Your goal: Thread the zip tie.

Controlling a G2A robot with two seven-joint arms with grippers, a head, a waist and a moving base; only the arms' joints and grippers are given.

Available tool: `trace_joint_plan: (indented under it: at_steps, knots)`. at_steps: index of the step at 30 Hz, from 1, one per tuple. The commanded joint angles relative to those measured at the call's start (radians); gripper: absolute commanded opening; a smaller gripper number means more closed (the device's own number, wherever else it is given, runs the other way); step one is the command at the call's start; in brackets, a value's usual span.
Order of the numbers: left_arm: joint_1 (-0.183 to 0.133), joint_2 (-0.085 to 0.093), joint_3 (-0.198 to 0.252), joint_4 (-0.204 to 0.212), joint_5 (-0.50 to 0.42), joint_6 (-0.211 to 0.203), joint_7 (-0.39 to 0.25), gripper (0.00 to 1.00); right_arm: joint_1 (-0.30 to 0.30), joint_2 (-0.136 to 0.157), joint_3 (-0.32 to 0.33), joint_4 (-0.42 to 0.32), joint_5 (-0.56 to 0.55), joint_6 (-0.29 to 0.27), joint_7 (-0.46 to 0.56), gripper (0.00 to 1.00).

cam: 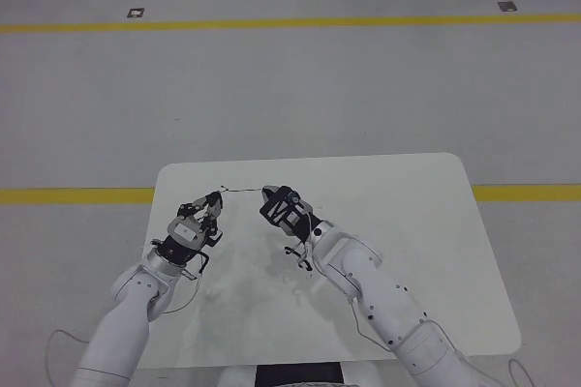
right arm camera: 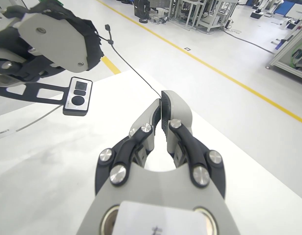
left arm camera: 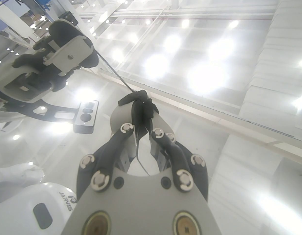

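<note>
Zip tie (right arm camera: 133, 70), thin and black, runs in a nearly straight line through the air between the 2 grippers, above the far left part of the white table (cam: 416, 193) and not touching it. The right gripper (right arm camera: 161, 100) has its fingers pressed together, with 1 end of the strap pinched at their very tips. From there the strap leads left to the left gripper (left arm camera: 141, 101), whose black-padded fingers are closed narrow around it. In the left wrist view a thin black strip also runs back between those fingers toward the palm. In the right wrist view a short piece with a small blocky end sticks out past the left fingertips, free in the air. Whether that end is already threaded I cannot tell.

The 2 grippers face each other, near but apart, the left one slightly nearer the robot. On the floor beyond the table's far edge runs a yellow line (cam: 58, 195).
</note>
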Motion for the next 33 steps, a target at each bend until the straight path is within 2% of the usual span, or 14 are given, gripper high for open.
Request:
trace_joint_plan:
  at_steps: [1, 12, 13, 15, 16, 19, 21, 23, 24, 26, 33]
  knots:
    - [0.000, 0.000, 0.000, 0.000, 0.000, 0.000, 0.000, 0.00, -0.003, 0.001, 0.003, -0.003, -0.002, -0.001, 0.003, 0.00]
    - [0.000, 0.000, 0.000, 0.000, 0.000, 0.000, 0.000, 0.00, -0.017, 0.006, 0.020, -0.026, -0.004, 0.001, 0.013, 0.00]
    - [0.000, 0.000, 0.000, 0.000, 0.000, 0.000, 0.000, 0.00, -0.020, 0.007, 0.022, -0.038, 0.001, -0.001, 0.014, 0.08]
    - [0.000, 0.000, 0.000, 0.000, 0.000, 0.000, 0.000, 0.00, -0.027, 0.008, 0.026, -0.054, 0.018, -0.017, 0.009, 0.94]
    - [0.000, 0.000, 0.000, 0.000, 0.000, 0.000, 0.000, 0.00, -0.030, 0.009, 0.028, -0.058, 0.029, -0.028, 0.006, 1.00]
    - [0.000, 0.000, 0.000, 0.000, 0.000, 0.000, 0.000, 0.00, -0.039, 0.013, 0.036, -0.070, 0.061, -0.070, 0.018, 1.00]
    - [0.000, 0.000, 0.000, 0.000, 0.000, 0.000, 0.000, 0.00, -0.047, 0.015, 0.040, -0.082, 0.086, -0.092, 0.030, 0.72]
    - [0.000, 0.000, 0.000, 0.000, 0.000, 0.000, 0.000, 0.00, -0.053, 0.017, 0.042, -0.093, 0.102, -0.112, 0.043, 0.69]
    - [0.000, 0.000, 0.000, 0.000, 0.000, 0.000, 0.000, 0.00, -0.056, 0.018, 0.041, -0.101, 0.116, -0.127, 0.054, 0.62]
    - [0.000, 0.000, 0.000, 0.000, 0.000, 0.000, 0.000, 0.00, -0.060, 0.019, 0.040, -0.112, 0.131, -0.136, 0.063, 0.62]
    - [0.000, 0.000, 0.000, 0.000, 0.000, 0.000, 0.000, 0.00, -0.064, 0.018, 0.013, -0.141, 0.182, -0.143, 0.082, 0.49]
